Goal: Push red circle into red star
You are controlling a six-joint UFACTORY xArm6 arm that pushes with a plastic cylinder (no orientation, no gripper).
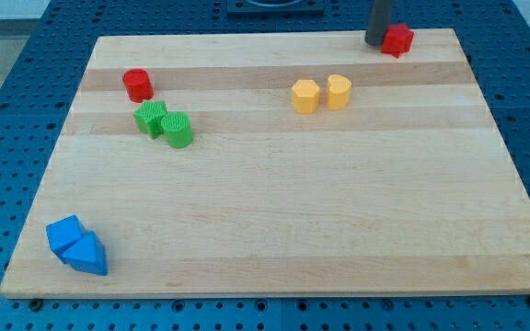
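The red circle (138,85) stands near the board's top left. The red star (397,39) sits at the board's top edge, towards the view's right. My tip (376,43) is at the top edge, right beside the red star on its left, touching or nearly touching it. The red circle is far from my tip, towards the view's left and a little lower.
A green star (152,119) and a green cylinder (178,130) sit together just below the red circle. A yellow hexagon (305,96) and a yellow heart (339,92) sit side by side at upper middle. Two blue blocks (76,245) lie at the bottom left corner.
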